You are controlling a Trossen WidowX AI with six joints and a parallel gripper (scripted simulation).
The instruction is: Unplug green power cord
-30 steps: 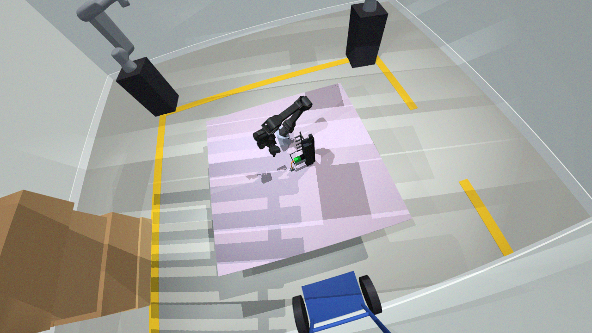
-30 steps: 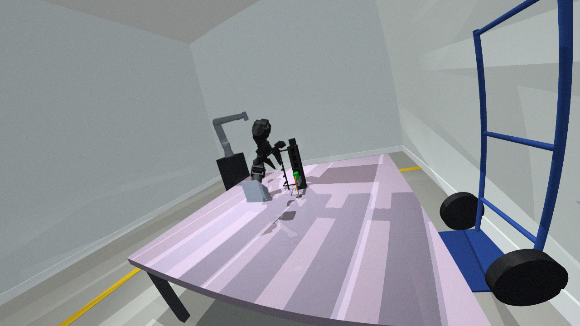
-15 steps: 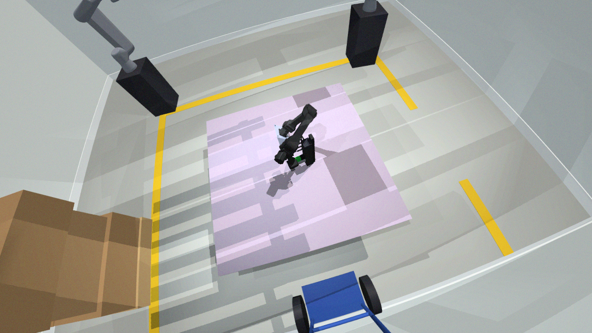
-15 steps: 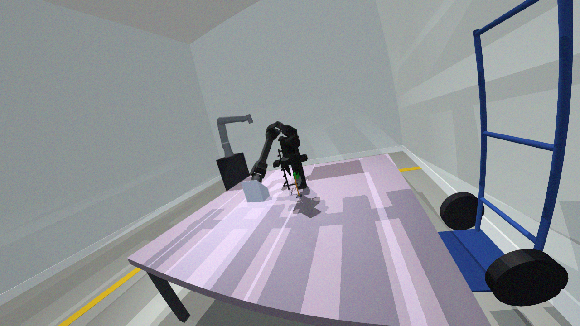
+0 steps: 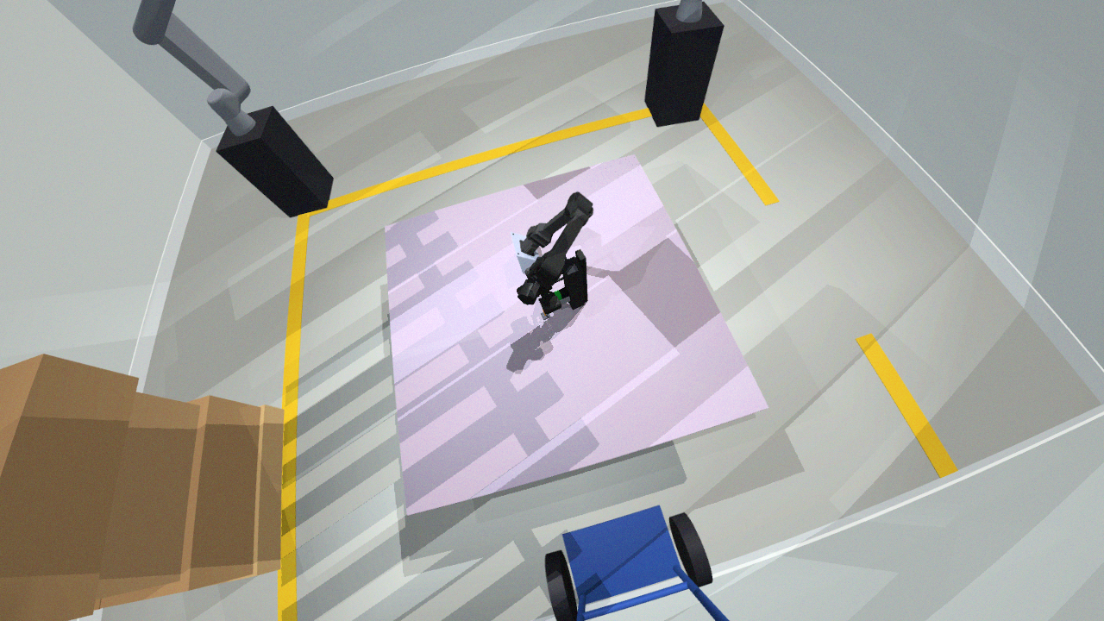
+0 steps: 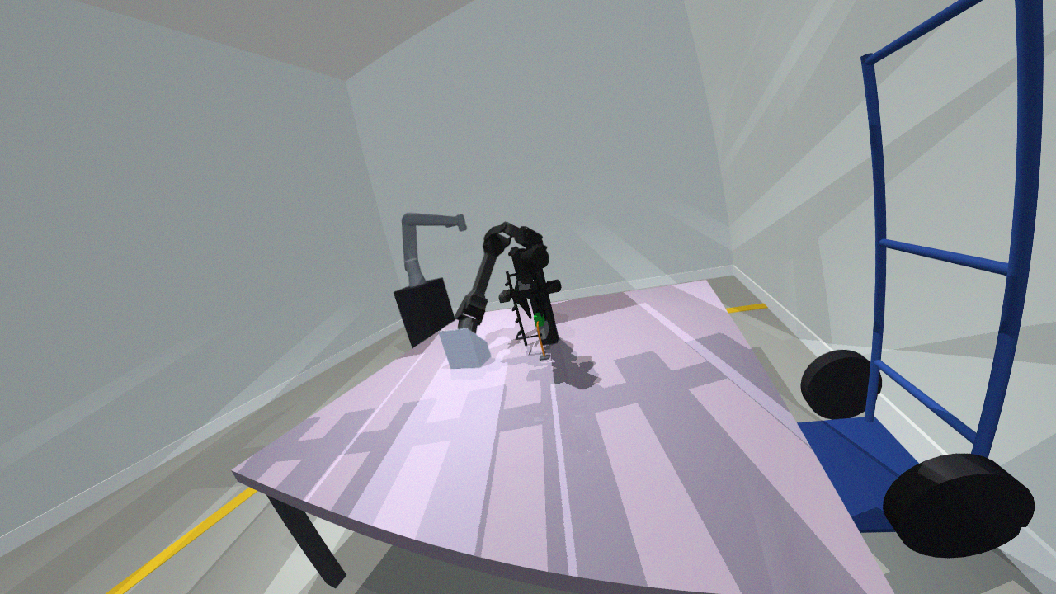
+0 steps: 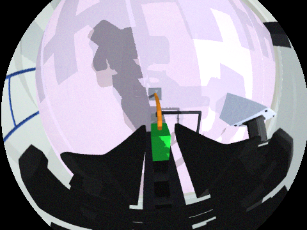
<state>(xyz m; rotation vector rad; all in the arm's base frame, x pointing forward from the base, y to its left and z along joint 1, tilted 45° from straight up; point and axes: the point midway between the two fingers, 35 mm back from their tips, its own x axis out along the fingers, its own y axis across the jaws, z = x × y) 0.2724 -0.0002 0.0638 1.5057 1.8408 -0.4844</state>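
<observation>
The green plug (image 5: pixel 558 295) (image 6: pixel 539 320) (image 7: pixel 160 144) sits against the face of the black power strip (image 5: pixel 579 281) (image 6: pixel 551 330) (image 7: pixel 162 189), at the end nearer the table. An orange cord (image 6: pixel 542 343) (image 7: pixel 159 115) runs from the plug to a small grey block on the table. My gripper (image 6: pixel 530 316) (image 7: pixel 160 128) is partly open. In the wrist view its fingertips stand on either side of the plug's cord end, with a gap on each side and no contact visible. Whether the plug is fully seated cannot be told. The arm hides part of the strip in the top and exterior views.
A thin black rod frame (image 6: pixel 520 318) (image 7: pixel 182 112) stands close beside the strip. The arm's base is at a pale blue-grey block (image 5: pixel 524 260) (image 6: pixel 464 351) (image 7: pixel 238 108). The pink table (image 5: pixel 617 401) (image 6: pixel 443 473) carries them. A blue cart (image 5: pixel 621 552) (image 6: pixel 849 458) is beyond its edge.
</observation>
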